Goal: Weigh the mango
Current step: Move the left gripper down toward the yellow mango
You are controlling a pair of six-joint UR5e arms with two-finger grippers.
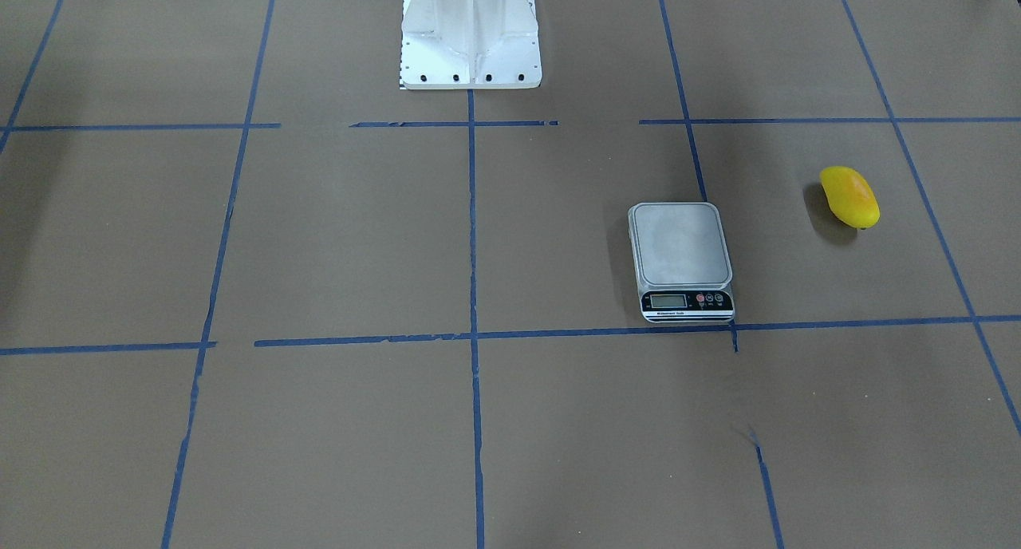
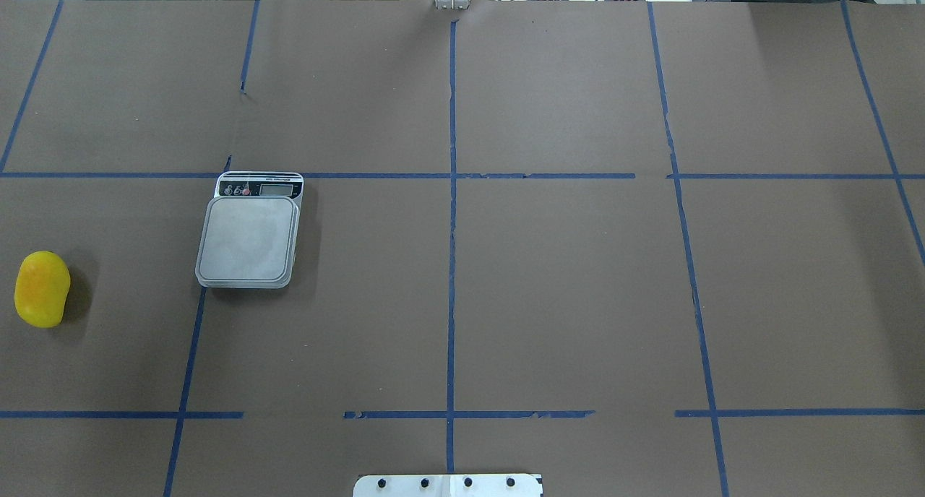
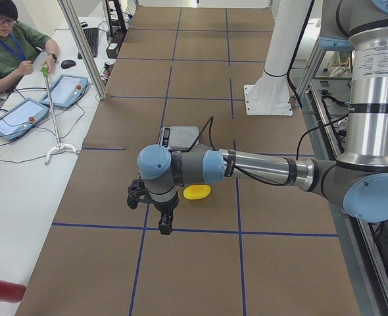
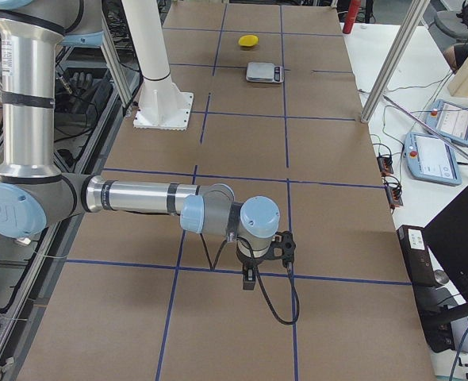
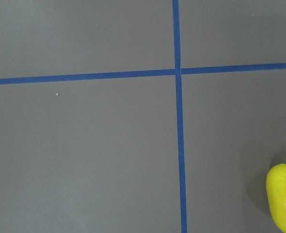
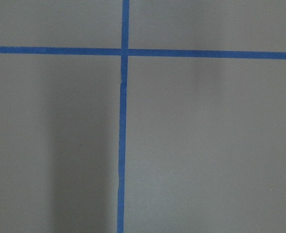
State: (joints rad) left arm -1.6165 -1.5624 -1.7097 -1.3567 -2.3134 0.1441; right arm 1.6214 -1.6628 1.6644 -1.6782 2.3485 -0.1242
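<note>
Mango (image 2: 42, 289) lies on its side on the brown counter (image 2: 564, 280), at the left end. It is well apart from the scale (image 2: 249, 238), which sits to its right. Left claw (image 3: 164, 227) hangs over the counter near the mango, seen side-on only; released or clenched, cannot tell. Right claw (image 4: 248, 279) hangs over the right end; cannot tell either.
</note>
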